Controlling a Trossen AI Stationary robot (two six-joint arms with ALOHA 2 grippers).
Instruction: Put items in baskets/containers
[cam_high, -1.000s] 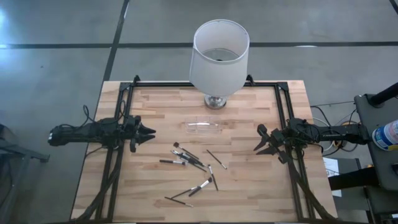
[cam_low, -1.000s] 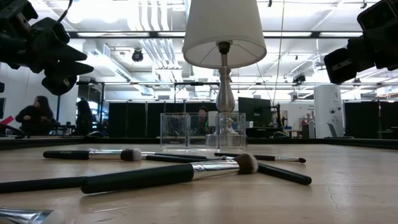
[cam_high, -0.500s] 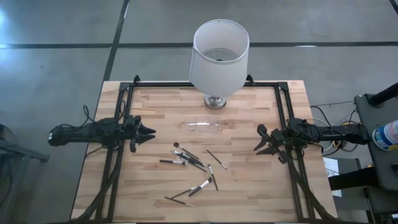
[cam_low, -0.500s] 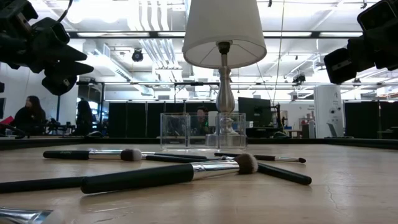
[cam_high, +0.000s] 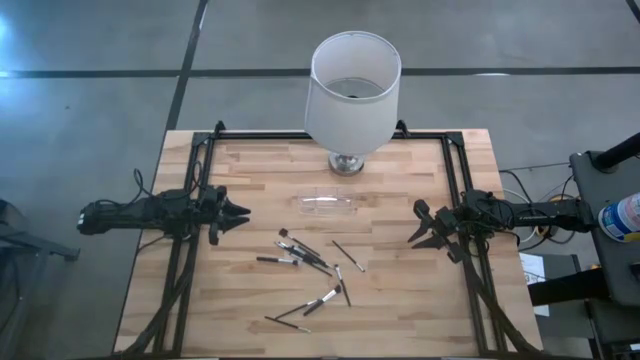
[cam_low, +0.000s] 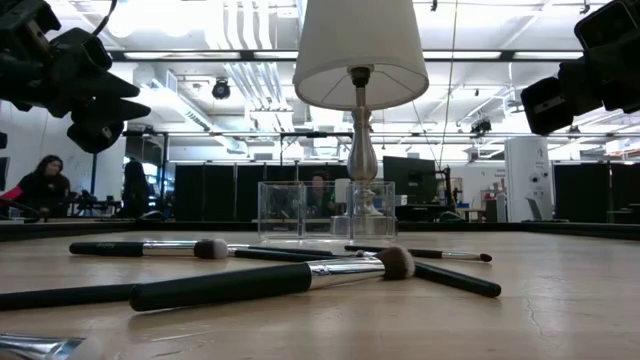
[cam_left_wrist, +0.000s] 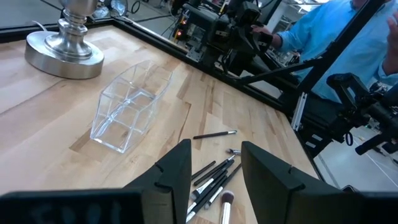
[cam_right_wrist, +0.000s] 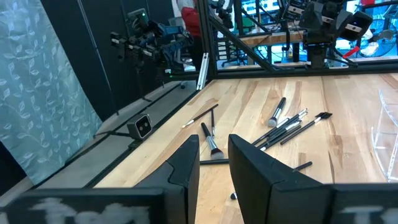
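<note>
**Both arms parked, brushes waiting on the desk**

Nothing on the desk (cam_high: 250, 170) has moved since the earlier frames; only a seated person far back in the low view has shifted a little. The left hand (cam_high: 236, 213) hovers over the desk's left edge, its two fingers parted with nothing between them. The right hand (cam_high: 420, 228) hangs over the right edge, also parted and empty.

The brushes (cam_high: 300, 252) lie scattered on the near half of the desk, several crossing in a loose bundle and a few lying apart. The clear holder (cam_high: 326, 200) lies farther back, just in front of the lamp (cam_high: 352, 90), and looks empty.

The step in hand seems to be the first reach. A brush lying apart from the bundle (cam_high: 348, 255) looks the easiest start. The fingers should straddle the handle crosswise and come down low, since the handles are thin and lie flat. The bundle risks snagging two at once.
</note>
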